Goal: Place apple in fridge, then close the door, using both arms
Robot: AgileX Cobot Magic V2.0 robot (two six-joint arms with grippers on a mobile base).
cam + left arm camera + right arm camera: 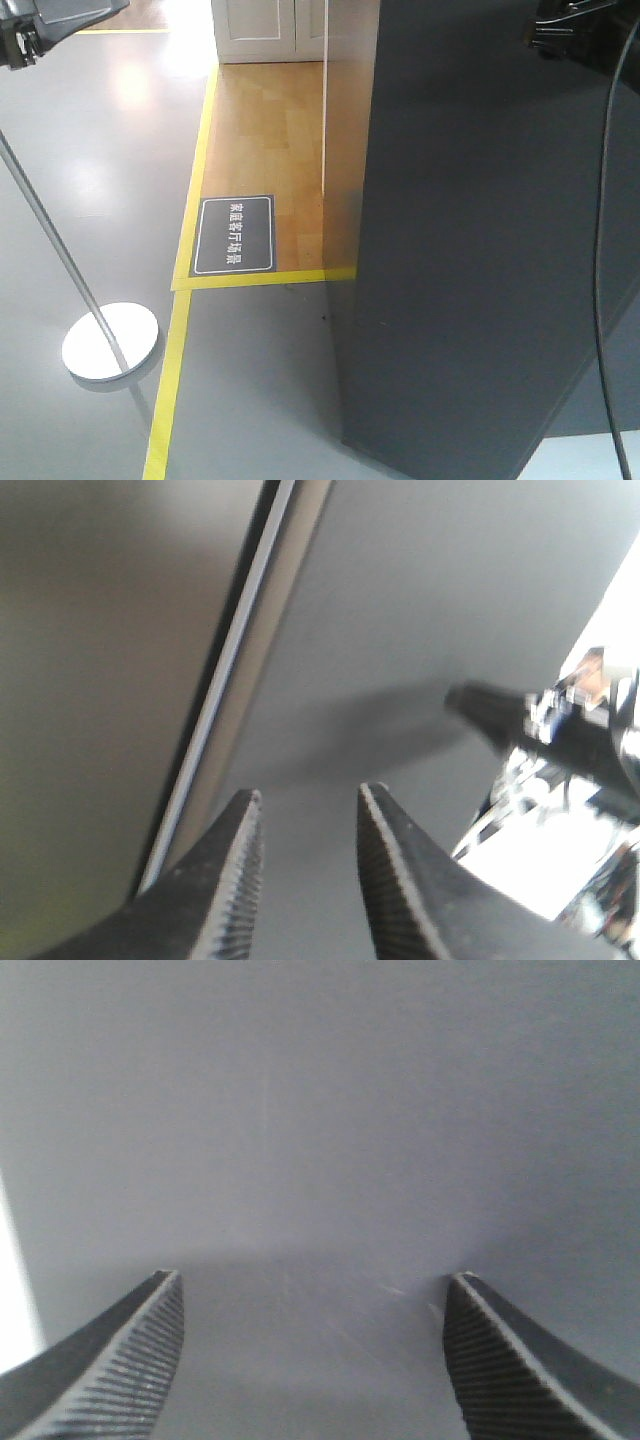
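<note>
Right gripper (315,1277) spread wide, nothing in it, nose close to the flat dark face of the fridge (470,250). Left gripper (310,792) parted just a little, also empty, facing that same grey face. Off left: white cabinet (265,30), silver pole (60,250), floor sign (233,235).

The pole (60,245) stands left of the fridge (480,250), the cabinet (265,30) behind.
</note>
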